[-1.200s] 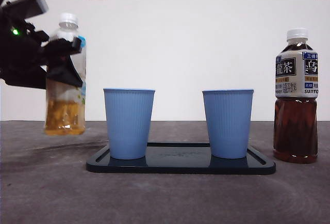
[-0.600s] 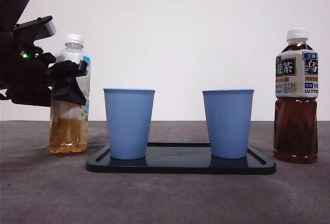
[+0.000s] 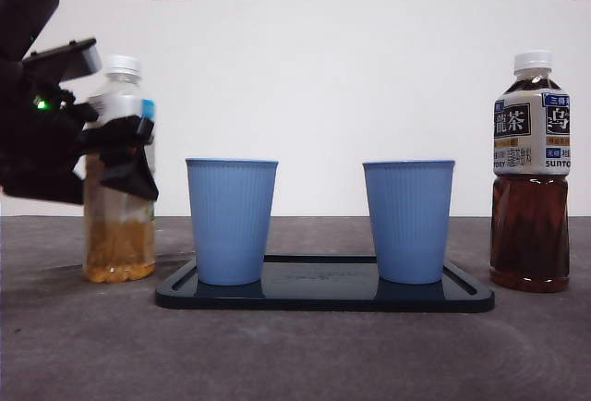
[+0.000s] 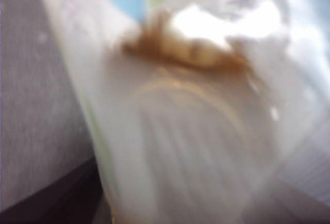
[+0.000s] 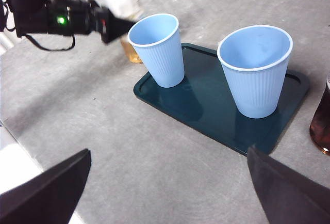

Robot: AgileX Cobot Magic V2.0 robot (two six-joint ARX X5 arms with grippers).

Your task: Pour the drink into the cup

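Note:
A clear bottle of pale tea [image 3: 118, 235] with a white cap stands upright at the far left, its base at table level. My left gripper [image 3: 125, 156] is opening around its upper half; the bottle fills the left wrist view [image 4: 196, 131] as a blur. Two empty blue ribbed cups [image 3: 231, 221] [image 3: 408, 221] stand on a dark tray [image 3: 323, 297]; the bottle is just left of the left cup. The right wrist view shows the cups [image 5: 157, 48] [image 5: 256, 69] and the left gripper [image 5: 111, 25]. My right gripper [image 5: 169, 154] is open and empty above the near table.
A dark tea bottle [image 3: 530, 179] with a white cap stands right of the tray, its edge showing in the right wrist view [image 5: 320, 126]. Grey tabletop runs in front of the tray [image 5: 206, 113]. A white wall stands behind.
The pale tea bottle, held in the air a second ago, has come down to table level in my left gripper. The cups and dark bottle have not moved.

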